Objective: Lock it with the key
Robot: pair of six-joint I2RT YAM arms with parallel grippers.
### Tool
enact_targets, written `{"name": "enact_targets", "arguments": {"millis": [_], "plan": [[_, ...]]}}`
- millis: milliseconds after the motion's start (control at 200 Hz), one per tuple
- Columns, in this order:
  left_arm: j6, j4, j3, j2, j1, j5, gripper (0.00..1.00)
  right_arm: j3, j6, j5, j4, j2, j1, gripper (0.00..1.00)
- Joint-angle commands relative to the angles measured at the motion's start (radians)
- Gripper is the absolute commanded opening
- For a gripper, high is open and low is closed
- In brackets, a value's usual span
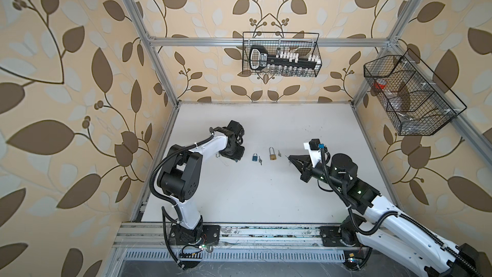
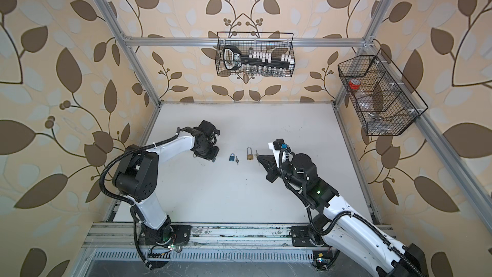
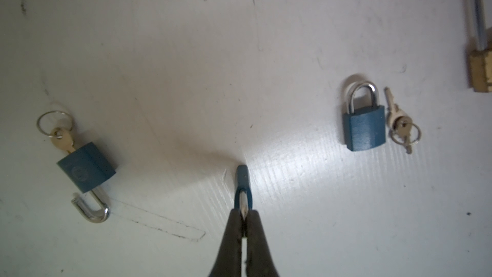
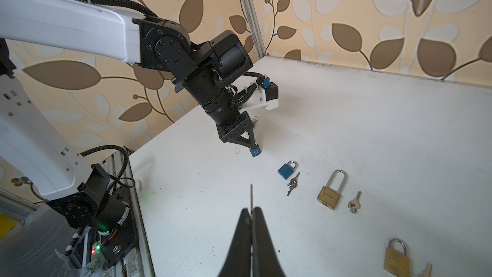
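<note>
Left gripper clamped on the shackle of a small blue padlock, body hanging toward the white table. Right gripper pinched tight on a key, blade protruding forward. Relative to the long-shackle brass padlock lying flat: held padlock well apart on the left-arm side; held key near, on the right-arm side

On table: short padlock mid-table, key pair just beside at 4 o'clock; tall padlock at 3 o'clock, single key just beside, 3 o'clock.
</note>
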Motion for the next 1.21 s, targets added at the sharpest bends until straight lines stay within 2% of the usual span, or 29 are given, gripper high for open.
{"name": "enact_targets", "arguments": {"millis": [0,105,195,310,466,631,896,976,1201], "plan": [[0.027,-0.053,0.045,0.001,-0.002,-0.025,0.0,0.01,-0.01,0.007,-0.011,-0.002,0.004,0.0],[0.109,-0.089,0.07,-0.008,0.024,0.035,0.0,0.011,-0.01,-0.002,-0.012,0.0,0.004,0.0],[0.285,-0.149,0.093,-0.006,0.043,0.223,0.0,0.011,-0.013,-0.005,-0.016,-0.002,0.004,0.0],[0.448,-0.258,0.14,0.044,0.044,0.345,0.0,0.003,-0.023,-0.01,-0.013,0.007,0.002,0.0],[0.551,-0.384,0.209,0.152,0.046,0.346,0.0,0.0,-0.015,-0.03,0.006,0.025,0.004,0.0],[0.568,-0.356,0.227,0.158,0.059,0.366,0.0,-0.005,-0.014,-0.036,-0.002,0.02,0.004,0.0],[0.595,-0.363,0.289,0.208,0.108,0.312,0.0,-0.006,-0.019,-0.027,-0.03,0.003,0.002,0.0],[0.606,-0.38,0.319,0.234,0.119,0.307,0.08,-0.003,-0.021,-0.028,-0.032,0.006,0.005,0.0],[0.624,-0.407,0.398,0.287,0.151,0.278,0.22,0.004,-0.019,-0.024,-0.036,0.015,0.004,0.0]]}}
